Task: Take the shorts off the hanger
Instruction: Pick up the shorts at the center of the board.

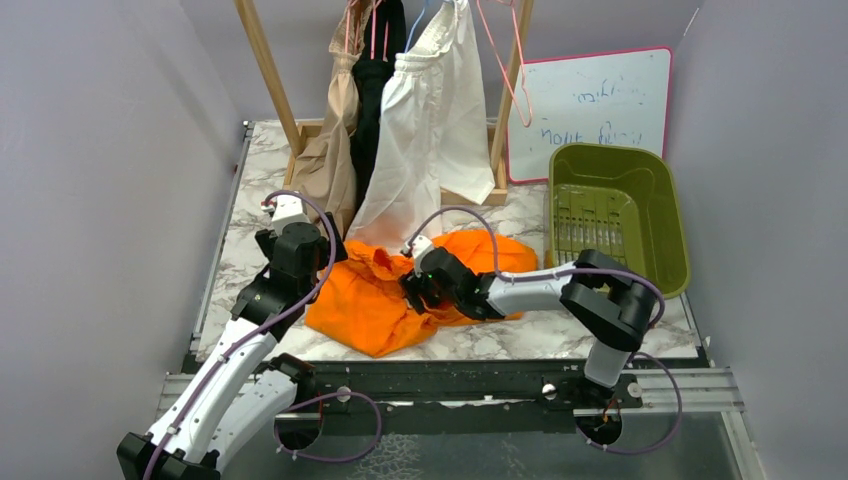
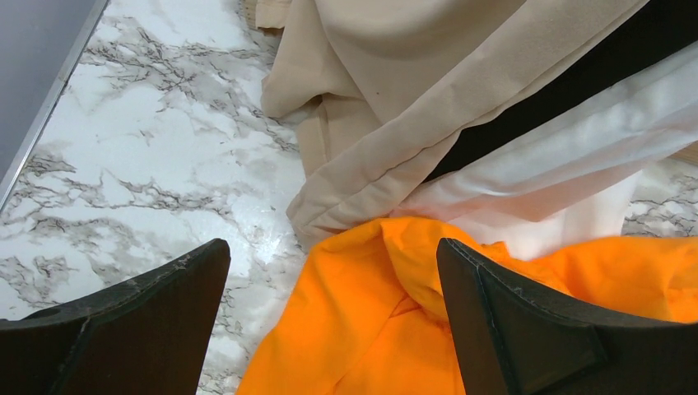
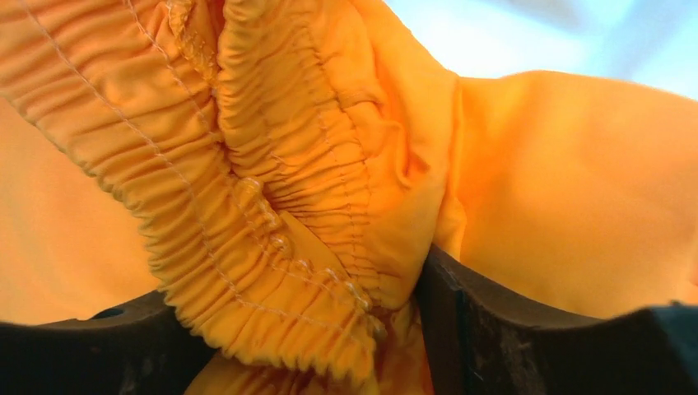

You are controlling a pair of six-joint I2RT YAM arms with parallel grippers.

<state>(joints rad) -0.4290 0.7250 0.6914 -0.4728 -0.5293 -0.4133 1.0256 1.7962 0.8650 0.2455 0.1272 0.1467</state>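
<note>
The bright orange shorts (image 1: 380, 300) lie crumpled on the marble table, off any hanger. My right gripper (image 1: 412, 290) rests low on them. In the right wrist view its jaws (image 3: 300, 276) stand wide, with the gathered orange waistband (image 3: 288, 123) bunched between them and draped over the left finger. My left gripper (image 1: 333, 250) hovers open over the orange shorts' (image 2: 395, 329) left edge, holding nothing (image 2: 333, 251). Tan shorts (image 1: 335, 150), black shorts (image 1: 375, 110) and cream-white shorts (image 1: 430, 130) hang on the rack, their hems reaching the table (image 2: 395, 99).
A wooden rack (image 1: 265, 60) stands at the back, with an empty pink hanger (image 1: 510, 70) on its right side. A green bin (image 1: 615, 210) sits at the right, and a whiteboard (image 1: 590, 100) leans behind it. Grey walls close in both sides.
</note>
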